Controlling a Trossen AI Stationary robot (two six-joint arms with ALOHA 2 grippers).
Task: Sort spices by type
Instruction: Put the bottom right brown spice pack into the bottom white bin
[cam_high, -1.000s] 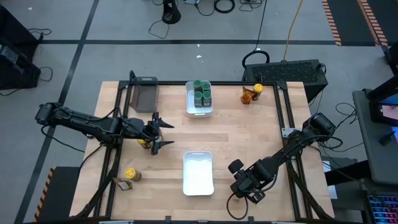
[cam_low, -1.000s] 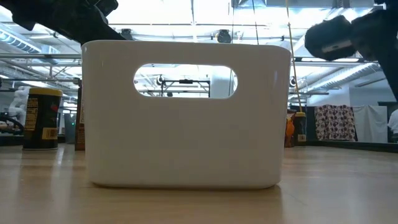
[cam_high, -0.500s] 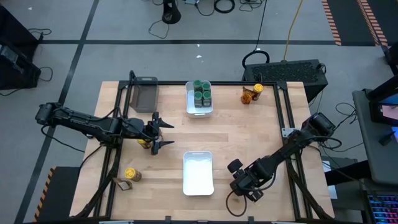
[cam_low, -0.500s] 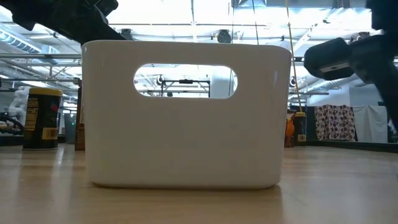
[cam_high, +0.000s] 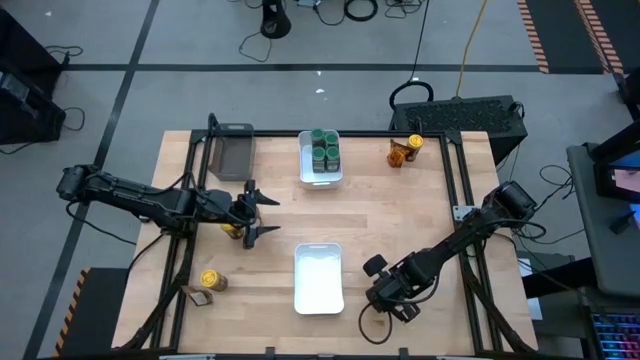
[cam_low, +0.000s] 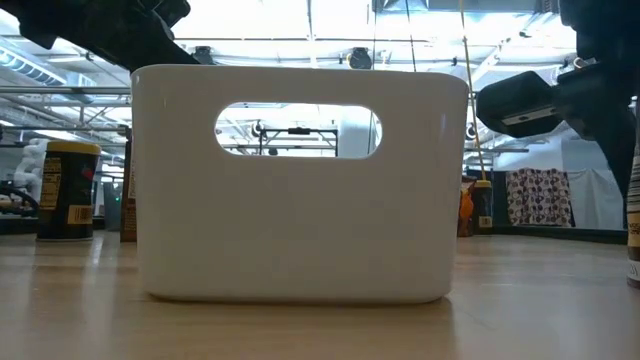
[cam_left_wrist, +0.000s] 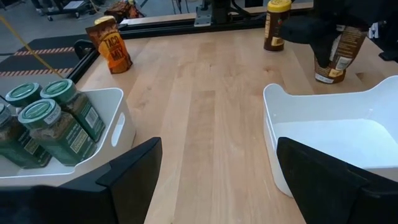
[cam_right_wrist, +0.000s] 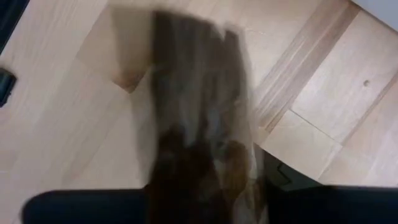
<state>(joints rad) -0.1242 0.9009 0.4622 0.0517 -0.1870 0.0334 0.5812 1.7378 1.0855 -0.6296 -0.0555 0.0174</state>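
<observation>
The right gripper (cam_high: 383, 291) has edged closer to the near white bin (cam_high: 318, 247) than a second ago; it sits over the top of a brown spice jar (cam_left_wrist: 336, 55), though whether it is clamped on it or only around it cannot be told. The jar stands upright on the table (cam_high: 400, 210) just beside that bin, its label brown and orange, its base pale; the left gripper (cam_high: 262, 214) hovers near the table's left side, spread wide, holding nothing.
</observation>
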